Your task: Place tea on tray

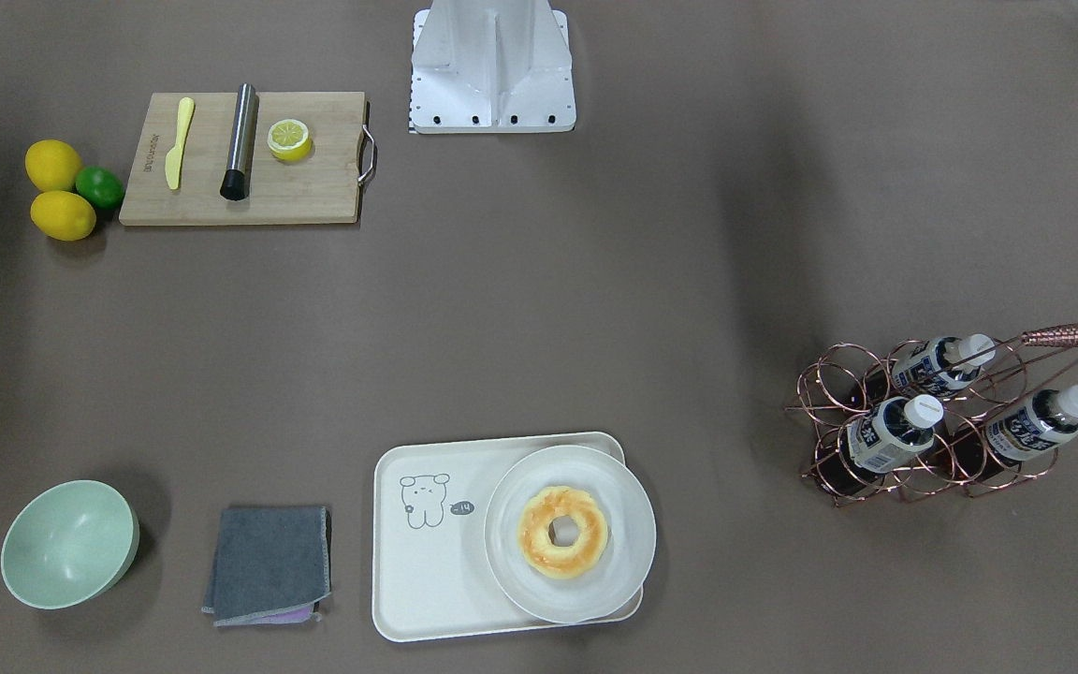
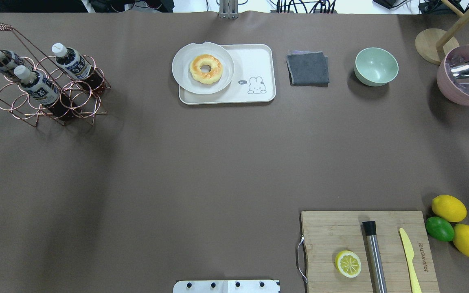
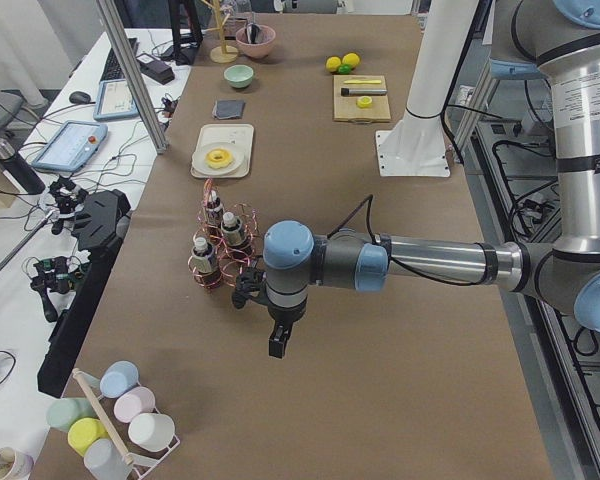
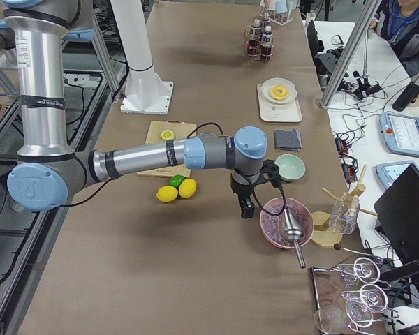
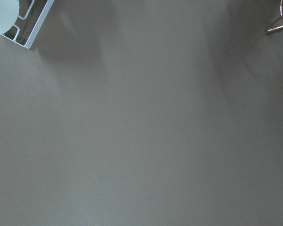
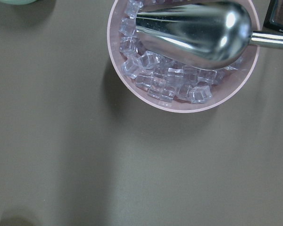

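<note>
Three tea bottles (image 1: 885, 432) (image 2: 37, 87) with white caps stand tilted in a copper wire rack (image 1: 913, 473) at the table's left end. The cream tray (image 1: 427, 571) (image 2: 255, 61) with the line-drawn bear lies at the far middle edge. A round white plate (image 1: 633, 524) with a donut (image 1: 562, 531) covers one half of it. My left gripper (image 3: 278, 345) hangs over bare table just short of the rack. My right gripper (image 4: 246, 209) hangs beside a pink bowl (image 4: 286, 223). Both show only in the side views, so I cannot tell whether they are open or shut.
A wooden cutting board (image 2: 328, 228) holds a lemon half (image 2: 348, 263), a steel muddler (image 2: 375, 254) and a yellow knife (image 2: 409, 256). Two lemons and a lime (image 2: 439, 228) lie beside it. A grey cloth (image 2: 307, 68), a green bowl (image 2: 376, 66) and the pink ice bowl with a scoop (image 6: 188, 33) stand at the far right.
</note>
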Available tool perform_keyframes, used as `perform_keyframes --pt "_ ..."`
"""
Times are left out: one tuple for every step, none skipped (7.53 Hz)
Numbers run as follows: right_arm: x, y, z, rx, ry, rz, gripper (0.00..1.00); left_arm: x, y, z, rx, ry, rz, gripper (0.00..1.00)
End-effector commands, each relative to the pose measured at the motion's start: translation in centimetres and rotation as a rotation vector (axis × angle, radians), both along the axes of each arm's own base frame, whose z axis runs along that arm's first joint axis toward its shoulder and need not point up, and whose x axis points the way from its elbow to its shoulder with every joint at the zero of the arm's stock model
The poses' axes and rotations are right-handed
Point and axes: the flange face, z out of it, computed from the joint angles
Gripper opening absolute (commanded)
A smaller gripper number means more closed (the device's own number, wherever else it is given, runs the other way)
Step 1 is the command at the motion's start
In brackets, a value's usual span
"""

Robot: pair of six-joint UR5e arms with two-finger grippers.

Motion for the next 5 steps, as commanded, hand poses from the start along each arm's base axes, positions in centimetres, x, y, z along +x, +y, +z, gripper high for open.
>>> perform_keyframes --pt "0.0 0.3 -0.4 -0.001 -0.009 0.004 1.0 0.1 -0.2 -1.6 0.031 0.008 0.001 0.97" --pt "-0.1 0.5 -0.3 -0.007 -0.02 0.004 1.0 0.1 -0.1 -1.0 0.023 0.009 0.004 0.98" --pt "-0.2 0.6 -0.2 -0.01 -0.023 0.004 1.0 0.0 0.0 -1.8 0.038 0.01 0.004 0.97" --pt "-0.1 0.4 0.0 -0.015 -0.015 0.009 1.0 0.1 -0.1 -1.7 0.026 0.01 -0.004 0.97" --pt "-0.1 0.4 -0.1 -0.013 -0.014 0.01 1.0 0.0 0.2 -2.1 0.017 0.016 -0.026 0.97"
